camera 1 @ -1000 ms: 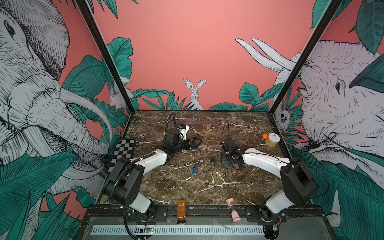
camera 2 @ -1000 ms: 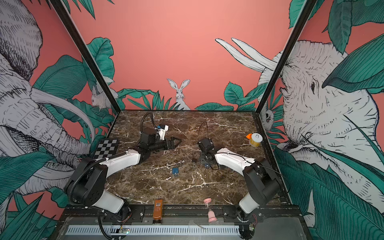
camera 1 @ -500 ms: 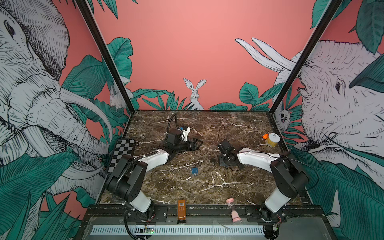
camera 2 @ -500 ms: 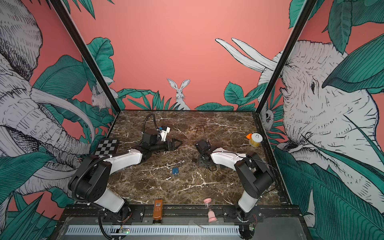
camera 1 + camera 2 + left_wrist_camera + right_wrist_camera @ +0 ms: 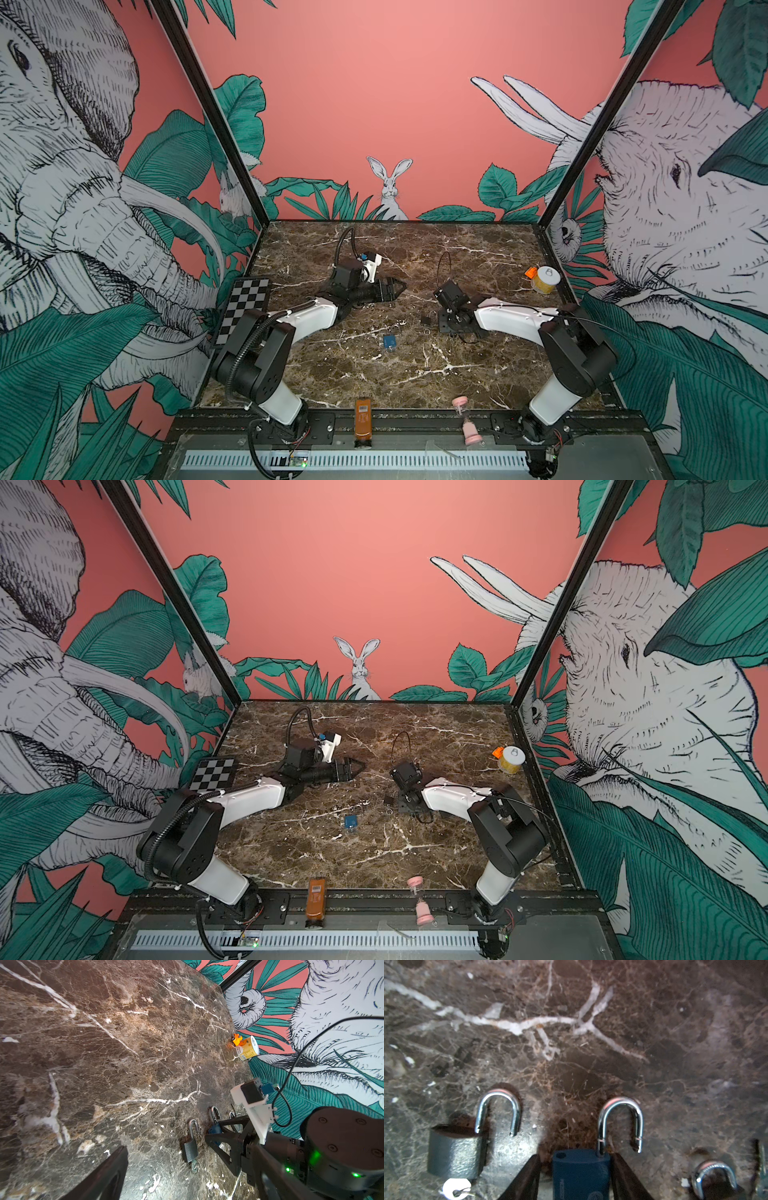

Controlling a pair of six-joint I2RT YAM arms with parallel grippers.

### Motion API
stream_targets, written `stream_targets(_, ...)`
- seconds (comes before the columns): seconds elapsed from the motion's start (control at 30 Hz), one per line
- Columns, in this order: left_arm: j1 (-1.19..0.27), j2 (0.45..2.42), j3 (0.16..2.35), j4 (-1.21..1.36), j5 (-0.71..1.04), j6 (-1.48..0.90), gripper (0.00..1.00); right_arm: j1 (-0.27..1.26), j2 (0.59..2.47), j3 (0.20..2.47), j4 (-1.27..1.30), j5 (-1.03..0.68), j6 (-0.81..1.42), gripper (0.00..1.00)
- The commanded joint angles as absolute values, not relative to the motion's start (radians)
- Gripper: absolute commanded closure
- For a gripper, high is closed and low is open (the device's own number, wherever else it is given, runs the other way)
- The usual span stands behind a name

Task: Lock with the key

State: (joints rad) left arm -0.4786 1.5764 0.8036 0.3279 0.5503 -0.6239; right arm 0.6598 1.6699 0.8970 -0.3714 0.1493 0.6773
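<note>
The blue padlock (image 5: pixel 580 1174) lies flat on the marble counter (image 5: pixel 457 257) with its shackle swung open. One leg sits in the body, the other hangs free beside it, and the empty hole shows in the top of the body. The right fingers (image 5: pixel 525 1182) stand on either side of the blue padlock's body, at a middling width and close against it. Whether they press it, I cannot tell. Just beside the blue padlock lies a grey padlock (image 5: pixel 454 1155), also open, with a key (image 5: pixel 455 1188) stuck in its bottom end. Near the blue padlock on its other side, a third padlock (image 5: pixel 714 1176) shows little more than its shackle. The left fingers (image 5: pixel 392 288) are spread wide and hold nothing. In both top views they hang well apart from the blue padlock, to its left and farther back. A small blue thing (image 5: pixel 389 341) lies on the counter to the blue padlock's left, nearer the front. A yellow can (image 5: pixel 545 279) with an orange bit (image 5: pixel 530 273) beside it stands well apart from the blue padlock, off to its right by the wall.
</note>
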Motion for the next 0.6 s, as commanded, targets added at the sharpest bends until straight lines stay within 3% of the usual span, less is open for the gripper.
stream_targets(0.0,-0.472,1.574,0.830,0.336,0.568,-0.612,0.07,0.666,1.665,0.861,-0.391,0.138,0.687,0.48)
stream_targets(0.47,-0.473,1.544,0.813,0.331,0.565,-0.603,0.08,0.679,1.621,0.829,-0.400,0.123,0.700,0.49)
stream_targets(0.57,-0.472,1.540,0.806,0.334,0.560,-0.601,0.08,0.681,1.623,0.823,-0.392,0.123,0.703,0.53)
